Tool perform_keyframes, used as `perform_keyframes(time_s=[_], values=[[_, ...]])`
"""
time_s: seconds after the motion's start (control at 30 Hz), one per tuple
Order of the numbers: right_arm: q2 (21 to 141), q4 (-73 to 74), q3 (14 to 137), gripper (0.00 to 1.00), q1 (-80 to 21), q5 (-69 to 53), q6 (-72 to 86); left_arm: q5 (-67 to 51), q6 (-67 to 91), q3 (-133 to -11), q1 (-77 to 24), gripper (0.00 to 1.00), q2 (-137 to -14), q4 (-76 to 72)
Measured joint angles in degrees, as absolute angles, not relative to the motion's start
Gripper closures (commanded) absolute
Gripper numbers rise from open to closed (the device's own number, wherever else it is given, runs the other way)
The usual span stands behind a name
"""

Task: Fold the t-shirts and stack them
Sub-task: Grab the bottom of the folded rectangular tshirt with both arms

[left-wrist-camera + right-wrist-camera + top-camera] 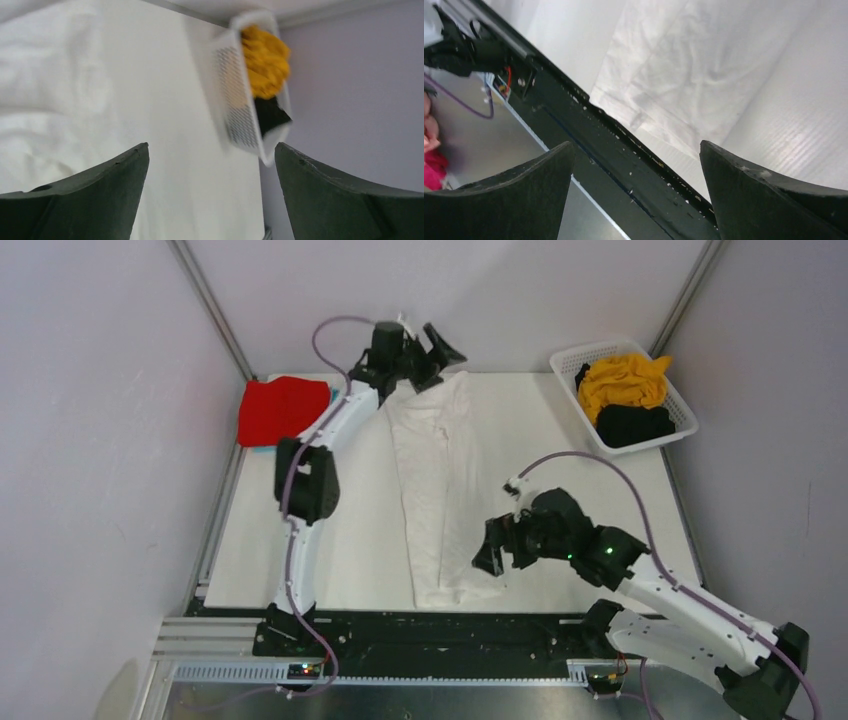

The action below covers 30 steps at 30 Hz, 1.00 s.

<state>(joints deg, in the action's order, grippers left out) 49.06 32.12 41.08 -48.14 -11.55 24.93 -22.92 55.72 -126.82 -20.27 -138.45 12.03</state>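
Fingers (524, 200) of the R gripper (636, 150) fill the bottom of the R wrist view, spread wide w/ nothing between them. Past the gap the black rail (609, 155) runs diagonally, and beyond it lies the near hem of the white t-shirt (684, 75), creased and flat on the table (804, 125). From above, the R gripper (497, 545) sits at abt 5 o'clock, just beside the shirt's R edge near its near end; can't tell if it touches the cloth. L gripper (437, 360) is at 12 o'clock, over the far end of the same shirt, jaws also wide apart and empty. In its own wrist view, the L gripper (212, 150) frames table and the white basket. White t-shirt (435, 480) is a long narrow strip, folded lengthwise, running 12 to 6 thru the table's middle. Red t-shirt (283, 408) lies folded at 10 o'clock, by the L wall — a thin light blue edge (262, 447) shows under its near side. White slotted basket (570, 365) sits at 2 o'clock in the far R corner, holding the mustard yellow t-shirt (625, 380) bunched at its far end and the black t-shirt (635, 425) crumpled at its near end, the two touching.
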Motion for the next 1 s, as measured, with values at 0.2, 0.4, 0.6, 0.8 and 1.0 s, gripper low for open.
perform_keyframes(time_s=[0.2, 0.4, 0.6, 0.8, 1.0], values=[[46.04, 36.95, 41.08, 0.01, -42.22, -7.84, 30.06, -14.79, 42.72, -100.27, -28.91, 0.0, -98.06, 12.75], [50.0, 40.07, 39.22, 0.07, -40.91, -6.44, 32.99, 4.71, 37.93, -66.54, -44.29, 0.0, -62.06, 12.69], [55.59, 39.99, 37.32, 0.19, -45.28, -3.57, 36.49, 15.11, 44.66, -40.34, -57.74, 0.01, -54.85, 20.95], [63.48, 37.01, 37.3, 0.29, -51.55, 1.61, 39.42, 16.51, 53.63, -31.16, -67.48, 0.22, -55.16, 27.68], [69.91, 34.15, 37.3, 0.39, -53.69, 5.13, 41.41, 16.34, 57.95, -32.95, -71.29, 0.36, -65.34, 26.92]])
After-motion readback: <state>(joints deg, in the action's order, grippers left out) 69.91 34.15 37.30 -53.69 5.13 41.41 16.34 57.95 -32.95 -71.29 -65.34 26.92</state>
